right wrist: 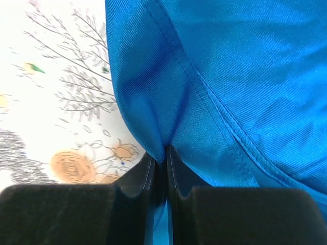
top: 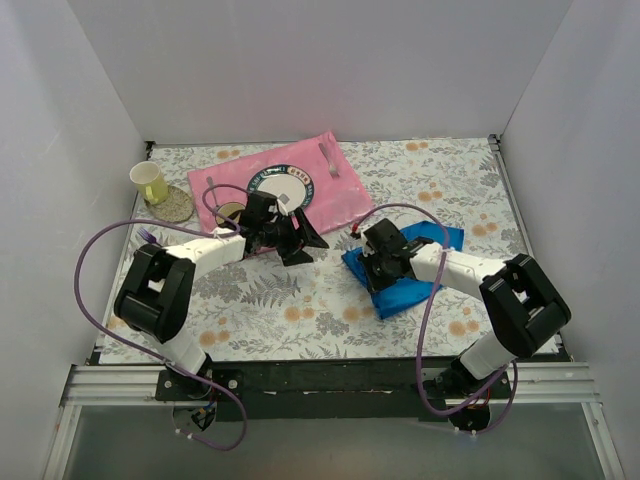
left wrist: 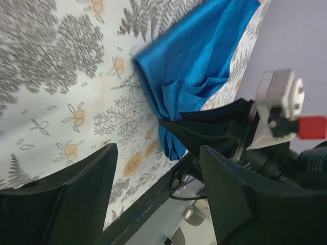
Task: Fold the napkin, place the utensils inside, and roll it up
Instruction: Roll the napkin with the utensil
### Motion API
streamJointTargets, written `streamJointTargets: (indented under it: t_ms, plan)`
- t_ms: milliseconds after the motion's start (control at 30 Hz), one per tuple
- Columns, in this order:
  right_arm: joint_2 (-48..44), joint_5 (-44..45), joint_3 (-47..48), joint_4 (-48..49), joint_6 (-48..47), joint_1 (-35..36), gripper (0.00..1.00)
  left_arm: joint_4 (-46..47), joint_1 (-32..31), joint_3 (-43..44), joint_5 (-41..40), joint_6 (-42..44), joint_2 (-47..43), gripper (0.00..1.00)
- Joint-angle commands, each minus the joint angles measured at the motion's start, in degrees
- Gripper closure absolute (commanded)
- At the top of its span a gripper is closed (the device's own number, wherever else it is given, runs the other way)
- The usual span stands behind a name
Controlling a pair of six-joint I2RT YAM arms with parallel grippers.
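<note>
Floral-patterned worktop [top: 300,310] with a pink placemat [top: 340,195] at far centre. The blue napkin [top: 405,295] lies crumpled right of centre, near the placemat's right corner. Right pincer [right wrist: 163,153] is clenched on a raised fold at the napkin's hem. Left pincer [left wrist: 156,163] is released, left of the napkin, grasping nothing.

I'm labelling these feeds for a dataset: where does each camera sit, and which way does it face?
Top external: above and behind the bases, looking down at the table; both arms show.
Left wrist: on that wrist, looking past the open left hand at the napkin and right hand.
Right wrist: looking past its shut fingers at the pinched napkin.
Shared: all see the napkin.
</note>
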Motion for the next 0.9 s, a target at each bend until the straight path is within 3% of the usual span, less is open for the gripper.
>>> streamJointTargets:
  t_ms: [0,233,467,767,867]
  plan:
    - [1.5,-19.1,-6.1,8.3,2.7,-3.5,0.99,4.5,-3.8,-0.5,0.7,-4.9,0.8,0.37]
    - [2.2,-28.6,-10.0,13.1,2.9,-9.1,0.99,6.2,-9.4,1.7,-2.6,-12.5,7.6,0.34]
    - [2.4,-28.8,-9.1,11.4,1.2,-10.5,0.99,5.4,-11.7,0.9,-8.8,-17.3,7.5,0.31]
    - [2.3,-27.4,-8.1,10.6,1.1,-10.5,0.99,9.8,-13.1,2.8,-7.6,-20.6,13.5,0.30]
    - [2.4,-26.9,-7.6,9.8,1.2,-10.5,0.99,9.4,-13.3,3.6,-9.2,-20.9,14.5,0.34]
